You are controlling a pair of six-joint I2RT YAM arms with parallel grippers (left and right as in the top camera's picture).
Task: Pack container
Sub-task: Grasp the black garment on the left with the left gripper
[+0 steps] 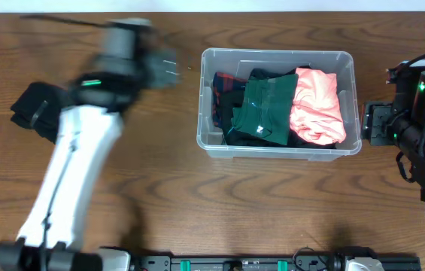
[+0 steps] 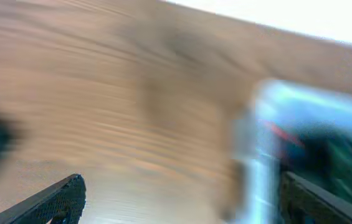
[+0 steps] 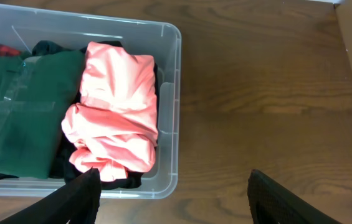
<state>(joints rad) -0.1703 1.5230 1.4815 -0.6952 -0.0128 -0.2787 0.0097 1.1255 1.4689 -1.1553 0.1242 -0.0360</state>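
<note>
Black fingertips (image 3: 79, 196) of my right gripper (image 3: 176, 200) sit at the bottom of the right wrist view, spread wide with nothing between them, a corner of the container and bare wooden table (image 3: 256, 99) under the gap. The container (image 3: 168, 112) lies just ahead and to the left of that gripper. Its near right corner is close to my left fingertip, and I cannot tell whether they touch. It is a clear bin with rounded corners, and it stands upright on the table.

Inside it, a coral garment (image 3: 116, 106) is bunched against the end nearest my right gripper. A folded green garment (image 3: 20, 118) lies beside it toward the middle, and black cloth shows underneath both. From overhead, a dark piece with red in it (image 1: 223, 86) fills the far end.

My left gripper (image 2: 185, 202) is also open, its two dark fingers far apart at the lower corners of a heavily blurred left wrist view. There the container shows only as a pale smear ahead and to the right. From overhead this gripper hangs just off the bin's left end, near its back corner and apart from the wall. A black garment (image 1: 35, 109) lies on the table well to the left, partly under my left arm.
</note>
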